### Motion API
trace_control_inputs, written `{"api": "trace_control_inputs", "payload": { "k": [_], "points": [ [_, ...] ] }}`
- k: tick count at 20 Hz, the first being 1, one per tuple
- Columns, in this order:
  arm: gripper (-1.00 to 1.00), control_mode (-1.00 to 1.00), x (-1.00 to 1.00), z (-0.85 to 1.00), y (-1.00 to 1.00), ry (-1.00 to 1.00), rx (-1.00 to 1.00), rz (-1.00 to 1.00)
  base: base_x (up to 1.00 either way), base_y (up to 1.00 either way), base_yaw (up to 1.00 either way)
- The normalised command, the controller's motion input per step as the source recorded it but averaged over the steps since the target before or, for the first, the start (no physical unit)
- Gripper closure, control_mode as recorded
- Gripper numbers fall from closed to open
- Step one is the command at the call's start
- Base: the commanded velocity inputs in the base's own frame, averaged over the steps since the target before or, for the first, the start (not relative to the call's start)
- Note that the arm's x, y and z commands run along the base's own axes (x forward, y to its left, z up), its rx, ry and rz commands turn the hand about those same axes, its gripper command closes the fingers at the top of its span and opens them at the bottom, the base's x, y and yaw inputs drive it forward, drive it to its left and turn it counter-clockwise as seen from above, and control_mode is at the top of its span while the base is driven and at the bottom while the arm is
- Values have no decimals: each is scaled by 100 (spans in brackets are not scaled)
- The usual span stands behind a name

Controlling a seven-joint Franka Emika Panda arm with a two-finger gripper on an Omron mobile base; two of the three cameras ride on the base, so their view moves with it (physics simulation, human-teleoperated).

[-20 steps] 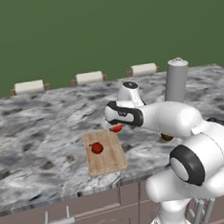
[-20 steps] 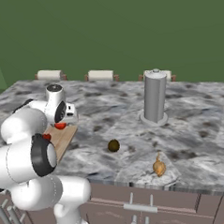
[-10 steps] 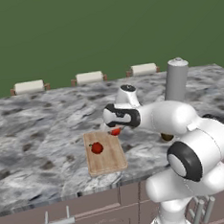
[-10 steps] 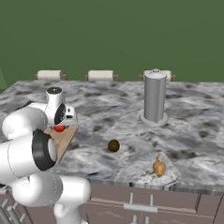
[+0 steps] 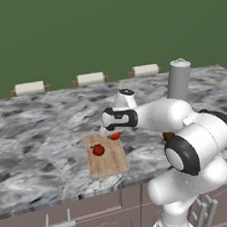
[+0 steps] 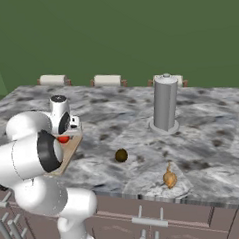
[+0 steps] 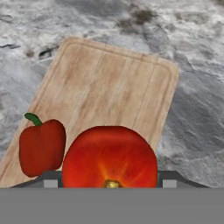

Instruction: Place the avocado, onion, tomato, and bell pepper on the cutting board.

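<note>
The gripper [image 5: 113, 135] hangs over the far end of the cutting board [image 5: 109, 160], and the tomato [image 5: 115, 135] sits between its jaws. In the hand view the tomato [image 7: 109, 158] bulges close to the lens, an orange-red globe with its stem scar facing the camera, and the 2 dark fingertips [image 7: 51, 179] peek out on either side of it at the bottom. The jaws stand partly apart, spread just as wide as the tomato, clamped against its sides; nothing else touches them. From the left base view the tomato looks lifted off the wood rather than resting on it, though the gap is too small to be sure.

The bell pepper [image 5: 98, 149] lies on the cutting board near its middle; in the hand view it is the red, green-stemmed shape [image 7: 42, 146] just beside the tomato, flat on the grain.

The other 2 vegetables are still on the marble counter [image 6: 208, 141], well apart from the board. The avocado [image 6: 121, 155] sits in the open stretch in front of the grey cylinder [image 6: 164, 104]. The onion [image 6: 169, 178] rests nearer the counter's front edge, its thin tip pointing up.

3 chair backs show behind the back edge of the counter.
</note>
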Motion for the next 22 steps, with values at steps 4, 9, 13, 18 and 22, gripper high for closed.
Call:
{"api": "trace_control_inputs", "payload": {
  "k": [4, 9, 13, 18, 22],
  "points": [
    [100, -100, 10, -26, 7, 0, 0, 0, 0, 0, 0],
    [100, -100, 19, -22, 13, 0, 0, 0, 0, 0, 0],
    [100, -100, 14, -8, 7, 0, 0, 0, 0, 0, 0],
    [100, -100, 9, -15, 9, 0, 0, 0, 0, 0, 0],
    [100, -100, 10, -22, 10, 0, 0, 0, 0, 0, 0]
  ]
}}
